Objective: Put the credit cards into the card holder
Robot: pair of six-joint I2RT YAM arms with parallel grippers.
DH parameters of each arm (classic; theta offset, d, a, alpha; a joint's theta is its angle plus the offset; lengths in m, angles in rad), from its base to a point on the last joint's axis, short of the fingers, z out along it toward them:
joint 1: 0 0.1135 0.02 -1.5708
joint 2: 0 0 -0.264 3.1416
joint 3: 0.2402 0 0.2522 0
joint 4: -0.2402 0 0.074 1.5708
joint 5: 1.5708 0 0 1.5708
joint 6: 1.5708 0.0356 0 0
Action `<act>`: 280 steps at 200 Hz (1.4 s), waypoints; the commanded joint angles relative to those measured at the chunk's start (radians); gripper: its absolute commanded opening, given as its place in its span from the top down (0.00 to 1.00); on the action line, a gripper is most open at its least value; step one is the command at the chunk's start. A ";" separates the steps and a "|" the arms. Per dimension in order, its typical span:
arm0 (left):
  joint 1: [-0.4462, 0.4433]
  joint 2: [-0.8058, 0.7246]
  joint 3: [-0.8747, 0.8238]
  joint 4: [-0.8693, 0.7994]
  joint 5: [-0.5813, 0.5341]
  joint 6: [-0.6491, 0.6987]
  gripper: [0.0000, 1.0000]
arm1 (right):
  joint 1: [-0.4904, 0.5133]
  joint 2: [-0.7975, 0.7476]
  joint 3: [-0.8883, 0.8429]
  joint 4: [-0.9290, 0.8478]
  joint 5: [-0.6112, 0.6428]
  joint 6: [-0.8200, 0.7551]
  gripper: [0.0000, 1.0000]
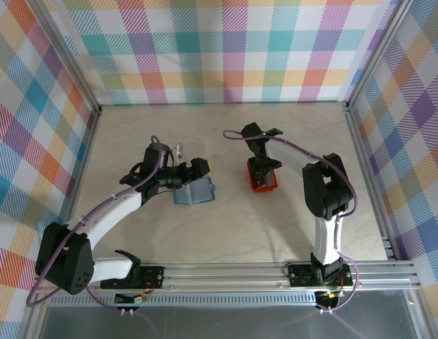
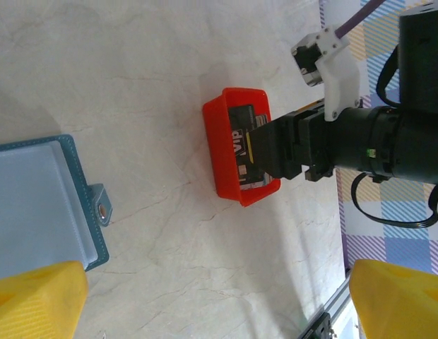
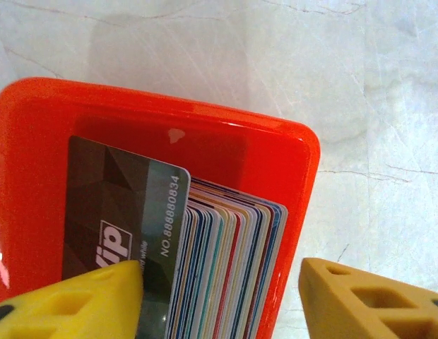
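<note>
Right claw parted around credit cards in red tray; left claw released

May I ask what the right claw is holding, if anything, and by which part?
Nothing yet: the right claw straddles the credit cards, one fingertip touching the grey card.

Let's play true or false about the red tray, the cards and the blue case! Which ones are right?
1. The stack of thin plastic cards stands inside the small red plastic tray. True.
2. The front card is bright green. False: it is dark grey with white letters.
3. The right gripper hangs over the blue folding card holder. False: it is at the red tray; the card holder lies by the left gripper.
4. The left gripper stands wide open. True.
</note>
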 commanded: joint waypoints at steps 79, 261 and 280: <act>-0.006 0.000 0.038 -0.050 -0.016 0.040 0.07 | 0.003 -0.012 -0.017 0.014 0.000 -0.004 0.75; -0.006 -0.030 -0.027 0.001 -0.025 -0.002 0.09 | 0.002 -0.120 -0.002 0.009 -0.117 0.081 1.00; -0.006 -0.028 -0.019 -0.005 -0.021 0.000 0.09 | -0.005 -0.150 -0.007 0.012 -0.155 0.086 1.00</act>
